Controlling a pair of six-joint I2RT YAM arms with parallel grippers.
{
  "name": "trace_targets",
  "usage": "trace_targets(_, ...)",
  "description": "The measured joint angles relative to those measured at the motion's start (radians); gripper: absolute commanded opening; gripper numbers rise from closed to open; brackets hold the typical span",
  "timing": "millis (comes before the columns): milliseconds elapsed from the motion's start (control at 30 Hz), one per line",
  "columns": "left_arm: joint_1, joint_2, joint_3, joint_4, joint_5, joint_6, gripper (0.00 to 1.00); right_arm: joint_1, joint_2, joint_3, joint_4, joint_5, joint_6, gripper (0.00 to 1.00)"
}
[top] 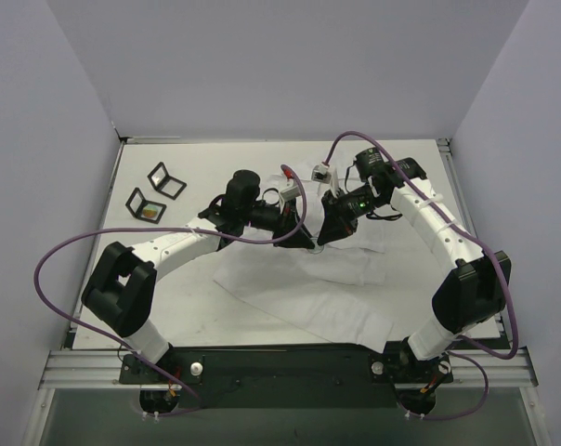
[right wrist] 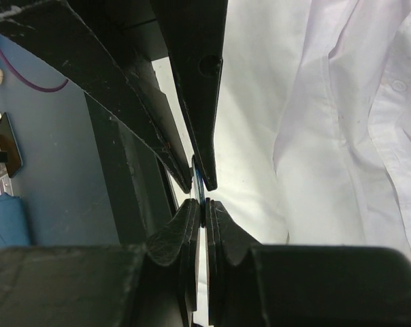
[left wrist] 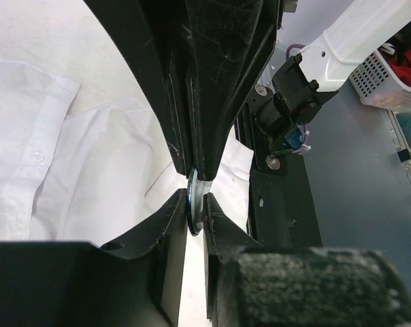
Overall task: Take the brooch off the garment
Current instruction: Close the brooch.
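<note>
Two grippers meet tip to tip over the middle of the table (top: 215, 158), and the brooch (left wrist: 197, 196) sits right between them, showing edge-on as a thin silvery-blue disc. The right gripper (right wrist: 203, 208) has it: its own wrist view shows the fingers clamped together on the disc's rim with no gap to speak of. The left gripper (left wrist: 195, 210) comes in from the opposite side, its fingers (left wrist: 171, 218) flanking the same disc with a narrow slot between them. They sit right against it and press on it. Below the pinch lies the garment (top: 341, 302), white and rumpled, spread from the table's centre toward the near edge, with a buttoned strip visible in both wrist views. The fingers hold the brooch clear of the cloth. At the far left of the table, well apart from the grippers, two small black-framed cases (top: 167, 180) lie open side by side.
</note>
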Motion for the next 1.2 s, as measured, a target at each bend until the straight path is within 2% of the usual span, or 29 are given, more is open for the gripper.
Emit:
trace_targets(900, -0.018, 0.015, 0.029, -0.101, -0.024, 0.073, 0.23, 0.027, 0.0, 0.0, -0.011, 0.074, -0.004, 0.0)
trace_targets(1200, -0.039, 0.016, 0.062, -0.193, -0.078, 0.129, 0.17, 0.034, 0.0, 0.0, -0.02, 0.103, -0.006, 0.0)
